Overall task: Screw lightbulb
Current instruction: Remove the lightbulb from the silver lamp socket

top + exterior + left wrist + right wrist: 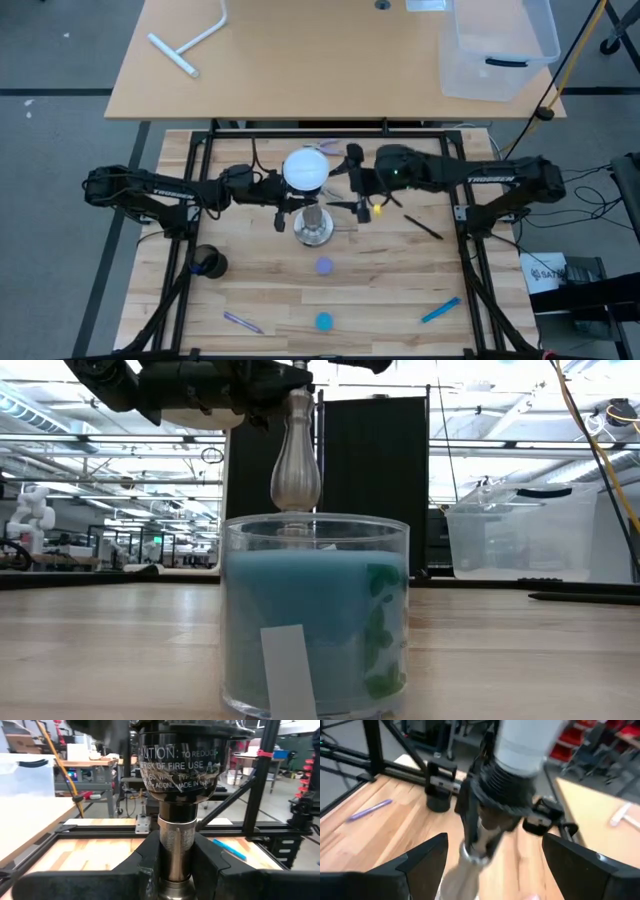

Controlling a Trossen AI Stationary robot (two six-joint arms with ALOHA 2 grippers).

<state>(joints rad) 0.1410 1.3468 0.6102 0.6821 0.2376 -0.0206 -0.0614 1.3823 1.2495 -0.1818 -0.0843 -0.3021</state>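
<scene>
table (400, 290) mid-span | lightbulb (305, 168) on stand (313, 228) | edges far

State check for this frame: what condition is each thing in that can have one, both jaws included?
Lightbulb: sitting in the socket on top of the stand, unlit.
Socket stand: upright on the table.
Left gripper: jaws closed around the stand's post below the black socket.
Right gripper: jaws wide open, holding nothing, beside the bulb.
Candle jar: upright, no lid visible.
</scene>
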